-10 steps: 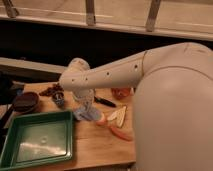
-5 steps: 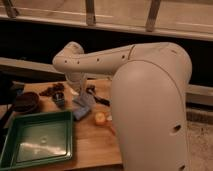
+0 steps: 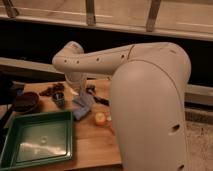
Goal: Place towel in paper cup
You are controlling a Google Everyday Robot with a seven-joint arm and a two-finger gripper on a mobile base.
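elbow higher than a second ago, gripper (image 3: 83,88) above towel (image 3: 82,112) on table (image 3: 92,146), grip unclear

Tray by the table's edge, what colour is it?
Green; the tray shows best in the camera view. The tool is above the towel.

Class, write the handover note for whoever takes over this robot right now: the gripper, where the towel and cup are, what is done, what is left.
The gripper is well above the wooden table, directly above the towel. Whether it grips the towel cannot be told.
The bluish towel is at table level, just right of the green tray and left of a small orange fruit.
The small dark cup, probably the paper one, stands upright left of the towel, behind the tray.
Done: the gripper is above the towel.
Left: secure the towel, carry it left and put it in the cup.
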